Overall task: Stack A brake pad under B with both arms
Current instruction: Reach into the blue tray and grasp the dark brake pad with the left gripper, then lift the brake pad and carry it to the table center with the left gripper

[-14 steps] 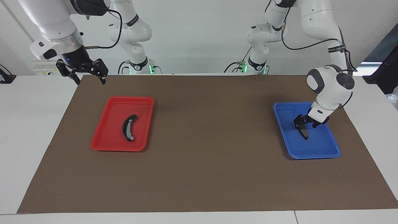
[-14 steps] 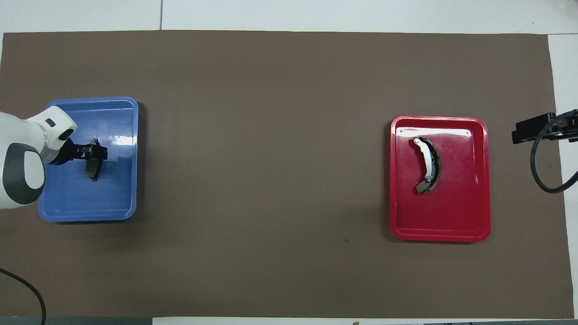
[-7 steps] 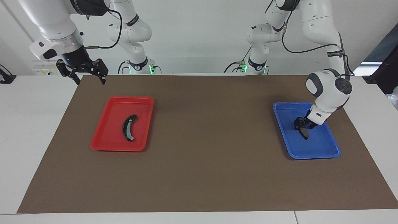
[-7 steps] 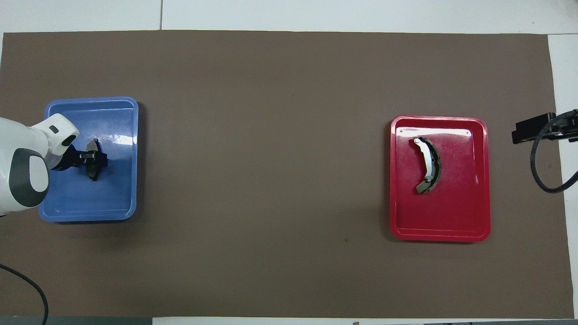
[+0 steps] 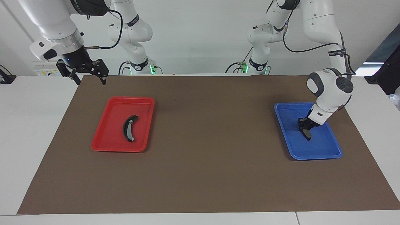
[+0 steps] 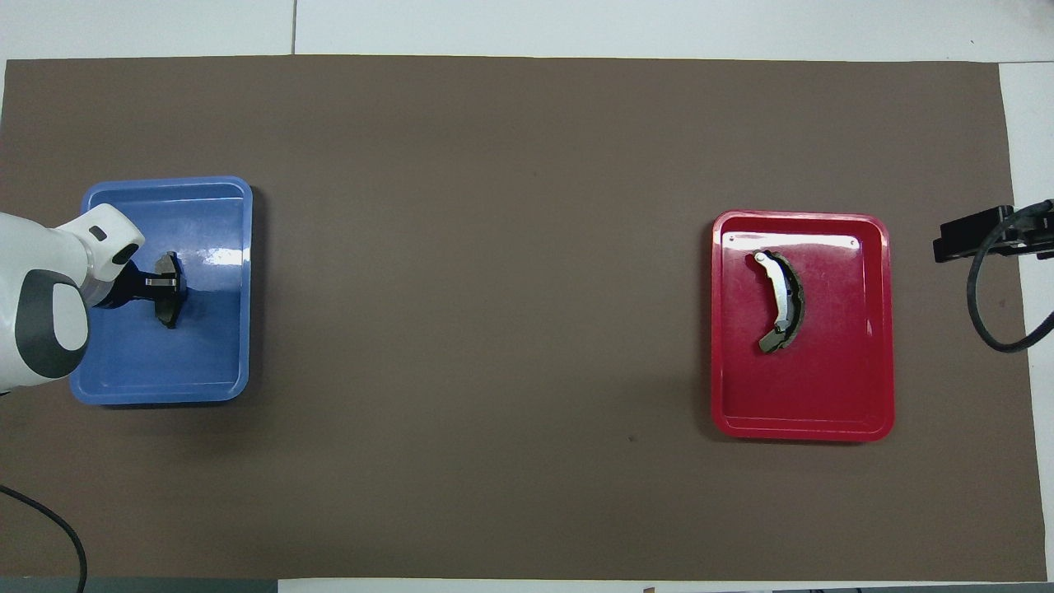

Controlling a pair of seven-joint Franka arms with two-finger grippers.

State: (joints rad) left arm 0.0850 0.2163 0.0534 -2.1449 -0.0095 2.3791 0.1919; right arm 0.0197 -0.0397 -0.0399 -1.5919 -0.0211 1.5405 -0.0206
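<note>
Looking across at the robots first, the left claw sits low at the right of the frame, down inside the blue tray, its fingers drawn together on the A brake pad — the short dark pad pokes out beneath them and appears to rest on the tray floor. At the upper left the right claw hangs with its fingers spread apart over the edge of the brown mat, waiting. B, the long crescent, lies flat in the red tray at centre left, untouched. From above, the left claw comes in from the left edge and is clamped across the middle of the A brake pad within the blue tray; B lies in the red tray at the right, pale side showing, and the right claw appears only as a dark shape at the frame's right edge. Judging by this, the task is at its start — the first pad is gripped but not lifted, and carrying it out onto the tabletop, fetching B and laying it on top all remain.
</note>
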